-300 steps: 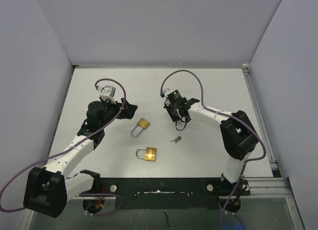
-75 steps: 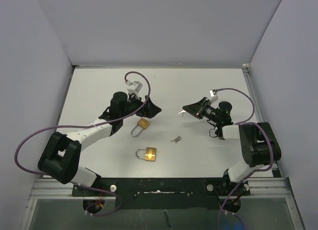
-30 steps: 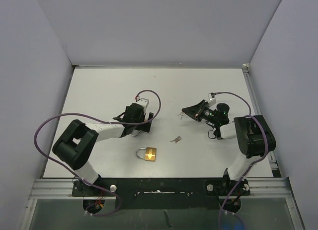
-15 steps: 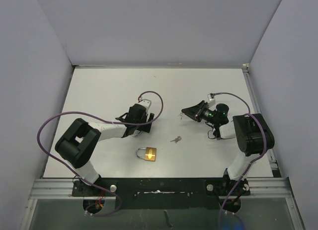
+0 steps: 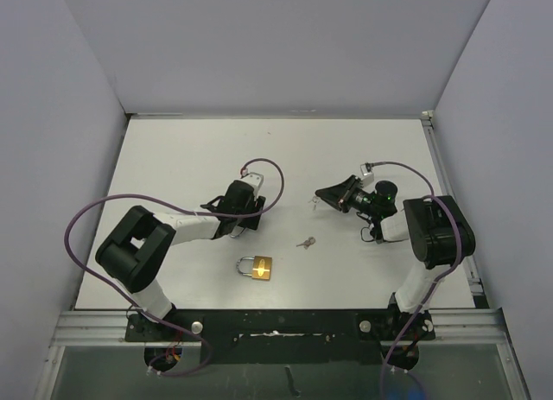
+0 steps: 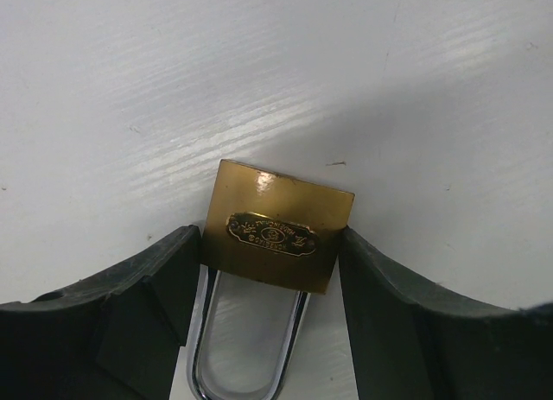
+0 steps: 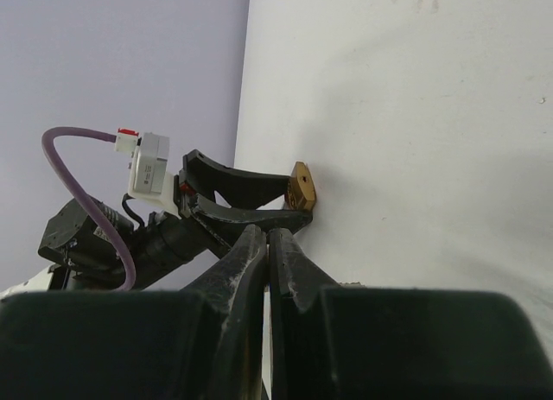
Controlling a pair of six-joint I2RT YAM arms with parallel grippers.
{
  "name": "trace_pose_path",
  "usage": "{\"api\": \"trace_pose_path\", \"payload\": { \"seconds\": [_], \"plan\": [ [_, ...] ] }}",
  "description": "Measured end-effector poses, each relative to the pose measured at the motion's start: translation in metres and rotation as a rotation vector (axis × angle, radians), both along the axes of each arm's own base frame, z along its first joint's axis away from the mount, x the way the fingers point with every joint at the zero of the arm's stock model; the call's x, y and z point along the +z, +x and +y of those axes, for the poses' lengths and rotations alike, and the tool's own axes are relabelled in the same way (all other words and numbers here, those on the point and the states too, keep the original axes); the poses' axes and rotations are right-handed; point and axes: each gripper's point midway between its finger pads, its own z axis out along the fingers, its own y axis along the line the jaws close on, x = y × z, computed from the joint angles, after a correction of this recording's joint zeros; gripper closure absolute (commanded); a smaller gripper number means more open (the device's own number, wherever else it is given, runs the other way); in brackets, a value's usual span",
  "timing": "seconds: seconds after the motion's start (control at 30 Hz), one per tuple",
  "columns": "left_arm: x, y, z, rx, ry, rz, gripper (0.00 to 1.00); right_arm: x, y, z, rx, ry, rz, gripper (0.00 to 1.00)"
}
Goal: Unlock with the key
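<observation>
Lying on white table [image 5: 173, 158]: small brass padlock [image 6: 278, 212] — clamped at its 2 flanks by left gripper [image 5: 245, 218]. Likely dense, rigid, slick; flanks grip best. Right gripper [image 7: 268, 240] pinched together, holding a small silver key; another small silver key [image 5: 305, 242] nearby.

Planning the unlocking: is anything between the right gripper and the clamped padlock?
Nothing visible does. The right gripper hangs shut on the key, the left gripper clamps a padlock.
</observation>
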Motion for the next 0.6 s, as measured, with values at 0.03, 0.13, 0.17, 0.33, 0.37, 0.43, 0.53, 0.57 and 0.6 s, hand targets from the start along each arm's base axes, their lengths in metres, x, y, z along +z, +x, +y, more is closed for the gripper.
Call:
{"api": "trace_pose_path", "payload": {
  "seconds": [0.03,0.13,0.17,0.33,0.37,0.43,0.53,0.57,0.6],
  "plan": [
    [0.000,0.000,0.000,-0.005,0.001,0.000,1.00,-0.001,0.000,0.000,0.000,0.002,0.003,1.00],
    [0.000,-0.001,-0.003,-0.027,-0.002,0.001,1.00,-0.002,0.000,0.000,0.003,0.005,0.007,1.00],
    [0.000,-0.001,-0.004,-0.037,-0.005,0.001,1.00,-0.001,0.000,0.000,0.003,0.005,0.006,1.00],
    [0.007,-0.009,-0.021,-0.133,-0.061,0.016,1.00,0.000,0.000,0.001,0.006,0.008,0.000,1.00],
    [0.010,-0.010,-0.025,-0.154,-0.075,0.014,1.00,0.001,0.000,0.001,0.006,0.008,-0.002,1.00],
    [0.021,-0.013,-0.036,-0.203,-0.118,0.000,1.00,0.002,0.000,0.001,0.007,0.009,-0.007,1.00],
    [0.041,-0.015,-0.053,-0.275,-0.187,-0.041,1.00,0.002,0.000,0.002,0.009,0.009,-0.011,1.00],
    [0.049,-0.015,-0.059,-0.300,-0.214,-0.062,1.00,0.002,0.000,0.003,0.011,0.009,-0.011,1.00],
    [0.055,-0.015,-0.063,-0.317,-0.234,-0.077,1.00,0.003,0.000,0.003,0.012,0.009,-0.014,1.00]
  ]
}}
